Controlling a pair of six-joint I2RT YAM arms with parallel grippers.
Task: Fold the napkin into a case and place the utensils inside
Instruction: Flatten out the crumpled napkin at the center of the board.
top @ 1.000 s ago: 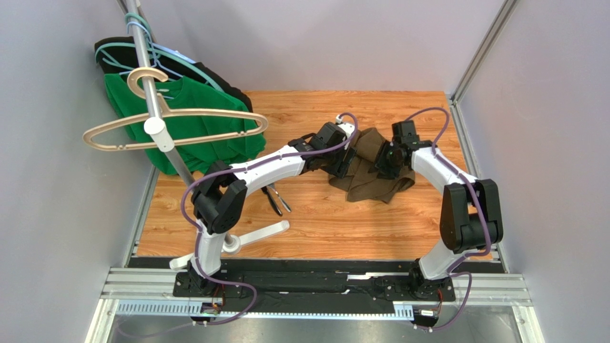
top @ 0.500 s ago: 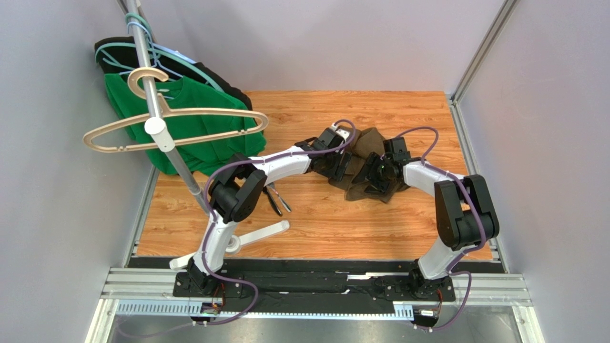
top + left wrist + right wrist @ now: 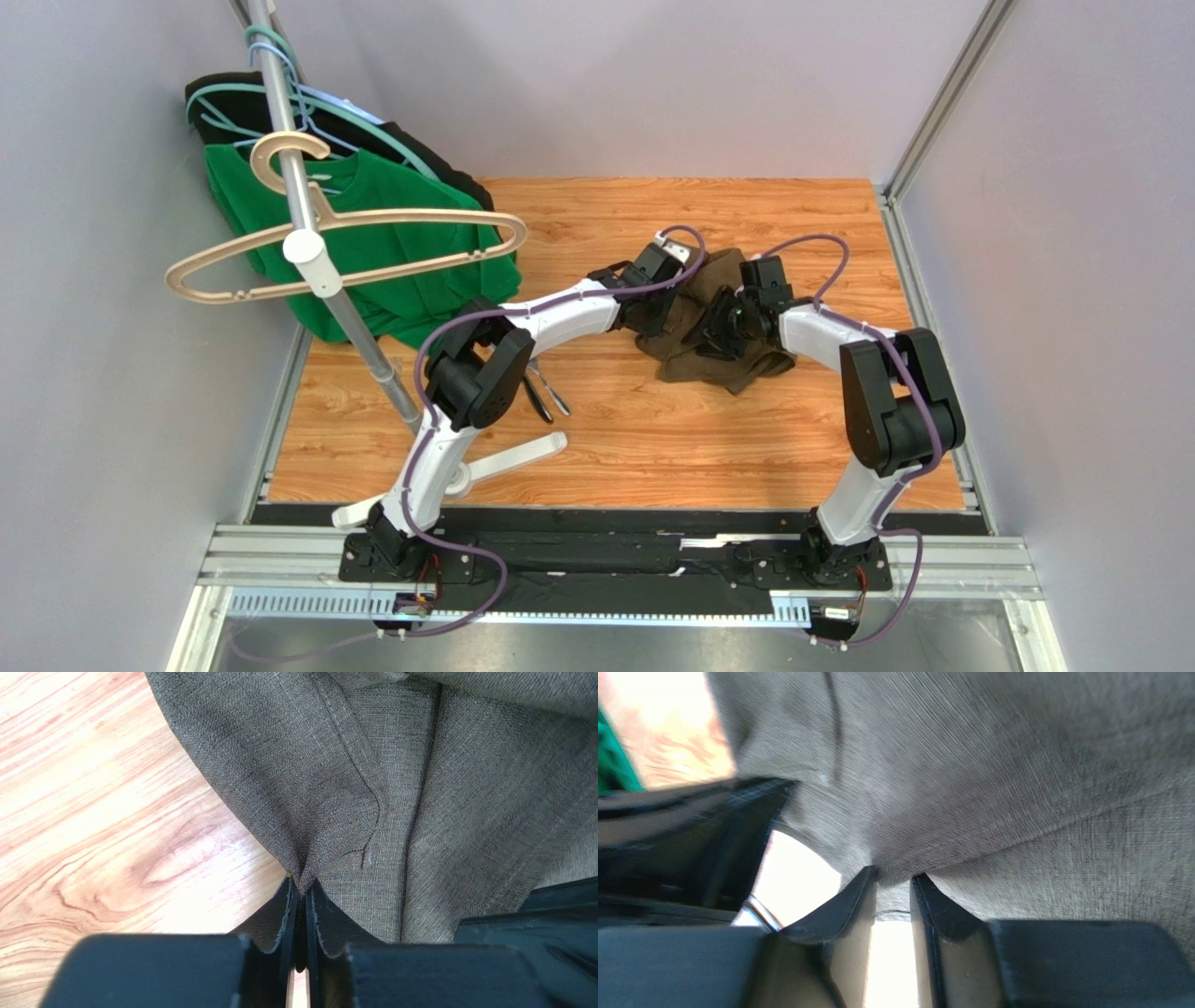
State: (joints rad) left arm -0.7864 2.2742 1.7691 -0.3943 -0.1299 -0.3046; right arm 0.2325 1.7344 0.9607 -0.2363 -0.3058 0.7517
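The olive-brown napkin lies crumpled on the wooden table, right of centre. My left gripper is at its left edge. In the left wrist view this gripper is shut, pinching a pointed fold of the napkin. My right gripper is on the middle of the cloth. In the right wrist view its jaws stand narrow with the napkin between and under the tips, not yet gripped. The dark-handled utensils lie on the table under the left arm, apart from the cloth.
A clothes rack pole stands at the left with a beige hanger, a green shirt and a black garment. The rack's white foot reaches onto the table near the utensils. Grey walls close in both sides.
The left jaws went from wide to shut on the napkin's edge. The right jaws stayed about as far open. Both wrists drew closer together, and the napkin is more bunched.
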